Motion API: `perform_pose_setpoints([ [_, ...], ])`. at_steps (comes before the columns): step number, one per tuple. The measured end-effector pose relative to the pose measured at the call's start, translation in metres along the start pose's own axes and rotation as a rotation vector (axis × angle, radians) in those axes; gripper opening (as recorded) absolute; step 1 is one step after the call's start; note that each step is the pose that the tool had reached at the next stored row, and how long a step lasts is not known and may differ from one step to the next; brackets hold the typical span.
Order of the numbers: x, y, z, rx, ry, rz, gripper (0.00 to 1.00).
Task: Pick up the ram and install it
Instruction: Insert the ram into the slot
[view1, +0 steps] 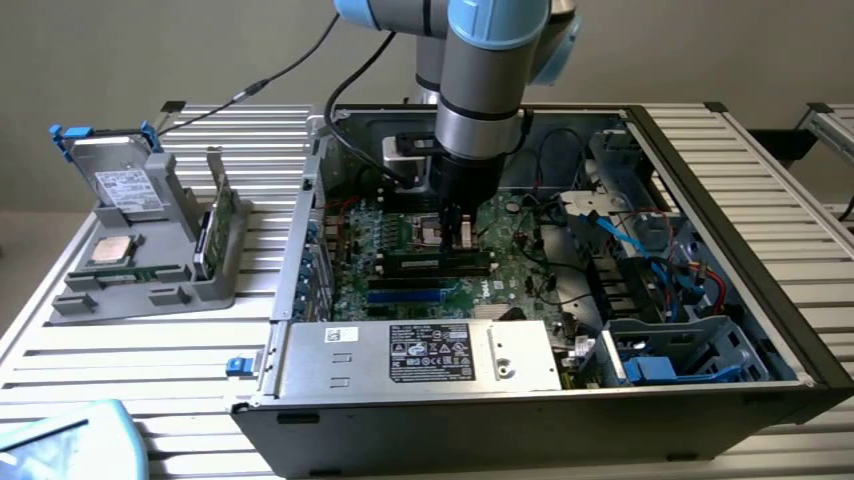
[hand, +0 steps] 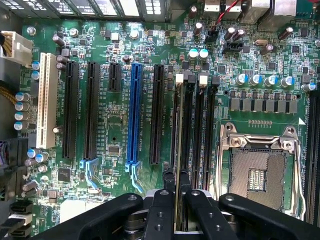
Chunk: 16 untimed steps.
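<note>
My gripper (view1: 461, 232) hangs inside the open computer case (view1: 741, 200), just above the motherboard (view1: 400, 235). In the wrist view its black fingers (hand: 160, 212) are shut on the ram (hand: 176, 160). I see the ram edge-on as a thin strip running along the black memory slots (hand: 186, 125). It lines up over the slot nearest the black expansion slot (hand: 157, 115). Whether its lower edge touches the slot I cannot tell. The slot latches (hand: 180, 78) are white and black by turns.
An empty processor socket (hand: 257, 172) lies beside the memory slots. A silver power supply (view1: 427, 352) sits at the case front, with a drive cage (view1: 667, 360) and cables at the exterior view's right. A grey fixture (view1: 147, 270) outside holds a hard drive (view1: 123, 185) and a processor chip (view1: 114, 250).
</note>
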<state>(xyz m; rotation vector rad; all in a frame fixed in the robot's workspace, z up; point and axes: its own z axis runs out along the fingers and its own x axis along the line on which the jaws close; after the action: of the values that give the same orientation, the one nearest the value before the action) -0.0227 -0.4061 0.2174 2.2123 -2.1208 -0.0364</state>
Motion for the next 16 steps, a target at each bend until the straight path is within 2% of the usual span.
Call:
perform_pose_setpoints([
  [6, 0.0001, 0.0003, -0.0045, -0.0043, -0.0006, 0.0, 0.14],
  [16, 0.0002, -0.0001, -0.0049, -0.0123, -0.0005, -0.001, 0.14],
])
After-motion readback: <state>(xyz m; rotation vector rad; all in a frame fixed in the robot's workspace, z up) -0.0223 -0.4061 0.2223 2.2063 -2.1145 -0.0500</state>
